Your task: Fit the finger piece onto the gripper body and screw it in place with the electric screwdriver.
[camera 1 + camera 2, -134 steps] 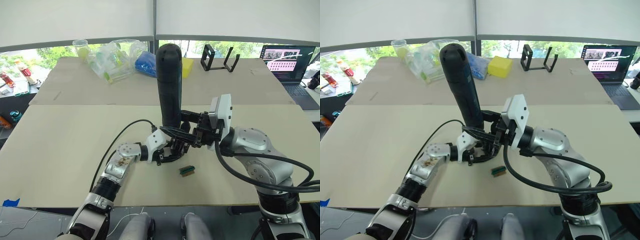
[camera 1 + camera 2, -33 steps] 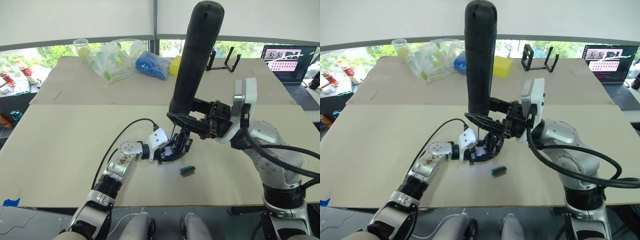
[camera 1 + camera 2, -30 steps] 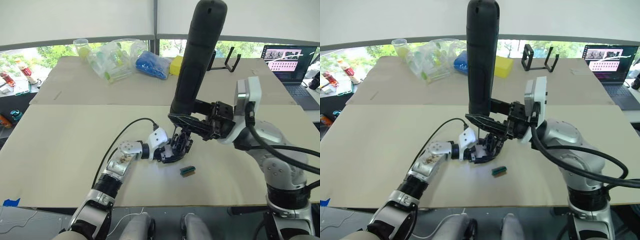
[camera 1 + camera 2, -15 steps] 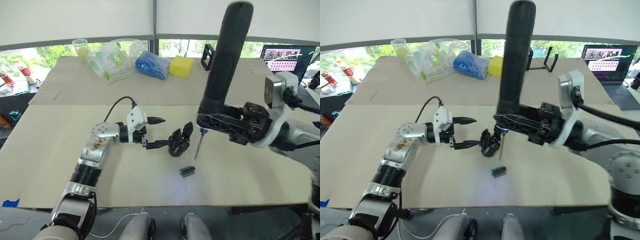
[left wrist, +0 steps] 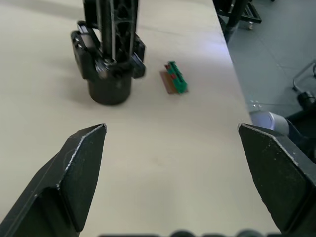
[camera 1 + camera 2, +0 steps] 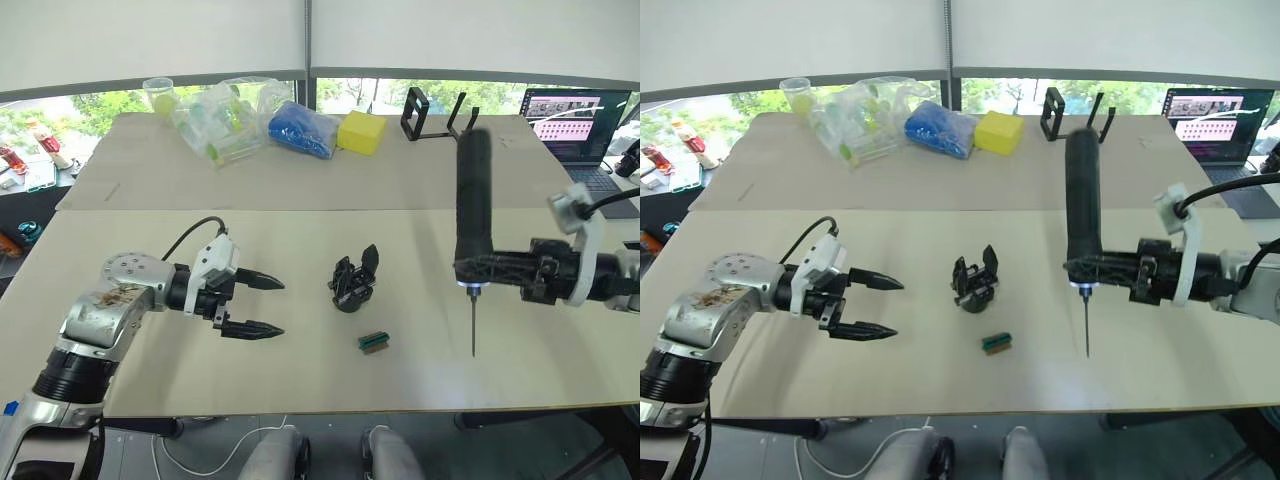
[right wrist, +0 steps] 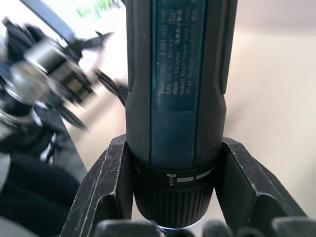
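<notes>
One table (image 6: 120,250) carries everything. One electric screwdriver (image 6: 473,215) stands upright, bit down, clamped in the right gripper (image 6: 478,268) on the right. One left gripper (image 6: 258,307), fingers spread and empty, hovers left of one gripper body (image 6: 353,285) mid-table. One small green block (image 6: 373,342) lies just before it.

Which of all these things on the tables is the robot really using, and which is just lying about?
Part of the job:
- gripper body, standing mid-table
- electric screwdriver, clamped upright in the right gripper
- left gripper, open and empty

Lying about:
- green-and-brown block
- yellow block
- blue bag
- clear plastic bags
- black stand
- laptop
</notes>
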`<state>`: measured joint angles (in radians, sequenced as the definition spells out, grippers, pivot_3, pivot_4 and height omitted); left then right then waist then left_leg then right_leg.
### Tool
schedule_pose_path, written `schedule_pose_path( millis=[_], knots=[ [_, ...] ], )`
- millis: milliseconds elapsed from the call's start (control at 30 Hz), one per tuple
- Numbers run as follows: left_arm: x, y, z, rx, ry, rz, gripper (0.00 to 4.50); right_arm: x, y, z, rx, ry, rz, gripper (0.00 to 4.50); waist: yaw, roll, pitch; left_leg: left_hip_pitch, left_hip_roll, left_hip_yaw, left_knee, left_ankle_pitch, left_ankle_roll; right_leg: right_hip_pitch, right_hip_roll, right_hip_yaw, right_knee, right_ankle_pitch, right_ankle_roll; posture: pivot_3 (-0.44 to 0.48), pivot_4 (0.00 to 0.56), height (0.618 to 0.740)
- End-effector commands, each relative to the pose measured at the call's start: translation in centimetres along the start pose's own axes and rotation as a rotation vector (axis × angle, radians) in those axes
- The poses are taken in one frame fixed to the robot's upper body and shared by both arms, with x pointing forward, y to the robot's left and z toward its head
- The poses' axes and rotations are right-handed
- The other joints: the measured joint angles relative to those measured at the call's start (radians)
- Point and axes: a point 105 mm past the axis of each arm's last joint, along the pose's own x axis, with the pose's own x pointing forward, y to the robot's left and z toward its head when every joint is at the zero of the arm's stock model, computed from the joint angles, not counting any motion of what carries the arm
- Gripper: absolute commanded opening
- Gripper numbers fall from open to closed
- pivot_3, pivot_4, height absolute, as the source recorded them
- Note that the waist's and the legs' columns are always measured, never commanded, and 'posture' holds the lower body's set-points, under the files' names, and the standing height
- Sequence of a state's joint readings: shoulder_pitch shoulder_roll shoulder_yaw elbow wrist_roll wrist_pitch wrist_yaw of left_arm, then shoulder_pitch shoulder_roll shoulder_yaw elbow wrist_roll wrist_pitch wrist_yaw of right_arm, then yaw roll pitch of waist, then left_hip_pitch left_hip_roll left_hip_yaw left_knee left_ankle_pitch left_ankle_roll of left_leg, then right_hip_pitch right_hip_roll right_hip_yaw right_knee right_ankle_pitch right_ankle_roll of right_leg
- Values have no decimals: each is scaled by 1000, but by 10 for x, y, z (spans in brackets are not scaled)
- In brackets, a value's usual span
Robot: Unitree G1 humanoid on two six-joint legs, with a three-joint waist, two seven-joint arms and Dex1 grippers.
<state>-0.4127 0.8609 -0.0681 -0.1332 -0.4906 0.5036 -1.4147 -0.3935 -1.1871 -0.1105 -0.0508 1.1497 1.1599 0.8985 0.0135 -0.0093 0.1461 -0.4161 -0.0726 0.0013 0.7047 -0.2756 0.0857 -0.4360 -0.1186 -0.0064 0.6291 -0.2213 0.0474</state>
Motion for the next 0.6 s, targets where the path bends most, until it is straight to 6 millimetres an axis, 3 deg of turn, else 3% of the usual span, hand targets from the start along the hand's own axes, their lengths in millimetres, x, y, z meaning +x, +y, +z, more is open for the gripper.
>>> schedule_pose_path(
  millis=[33,200,267,367,433,500,600],
  knots=[
    [-14,-8,11,53,12,2,4500,-8,-16,-12,82,107,-65,1897,-1,0,0,0,0,0,0,0,0,0,-1,0,0,0,0,0,150,740],
    [-14,-7,5,30,32,40,4500,-2,-50,-29,171,196,-169,1897,-3,5,3,0,0,1,0,0,0,-1,-1,0,-1,0,0,0,150,740],
    [-16,-8,1,-7,32,44,4500,0,-68,-33,176,205,-229,2916,-5,5,3,0,0,1,-1,0,-1,-1,-1,0,0,0,0,0,150,740],
    [-18,-13,-6,-30,53,42,4500,-4,-75,-35,134,212,-223,3902,-5,6,3,0,0,3,-3,1,-1,-3,0,-1,0,0,0,0,150,740],
    [-28,-16,-16,-84,78,62,4500,-17,-85,-36,14,207,-254,4457,-4,6,3,0,0,3,-4,1,-1,-3,1,-3,0,0,0,0,150,740],
    [-39,-18,-21,-131,96,85,4500,-32,-85,-30,-150,194,-245,4457,-1,6,4,0,0,3,-4,1,-1,-3,2,-4,0,0,0,0,150,740],
    [-62,-23,-24,-196,122,118,4500,-59,-64,-10,-378,110,-130,4457,2,8,4,0,-1,3,-3,0,-1,-3,5,-6,0,0,0,0,150,740]
  ],
)
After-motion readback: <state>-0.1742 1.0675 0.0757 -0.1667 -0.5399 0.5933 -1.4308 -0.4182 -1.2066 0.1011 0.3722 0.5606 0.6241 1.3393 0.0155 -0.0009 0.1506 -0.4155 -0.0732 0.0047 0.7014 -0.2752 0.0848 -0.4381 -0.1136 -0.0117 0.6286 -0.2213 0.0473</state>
